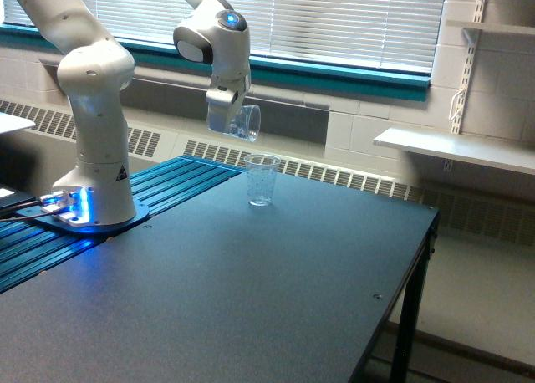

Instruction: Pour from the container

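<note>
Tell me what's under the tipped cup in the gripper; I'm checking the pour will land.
Below the held cup, slightly toward the exterior view's right, a taller clear cup stands upright on the dark table. No stream is visible; either cup's contents cannot be made out.

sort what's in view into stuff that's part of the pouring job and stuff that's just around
Part of the job:
- gripper, holding the container
- container, tipped on its side above the table
- clear cup, upright on the table, below the container

Just around:
- wall shelf
- window blinds
- radiator grille
</note>
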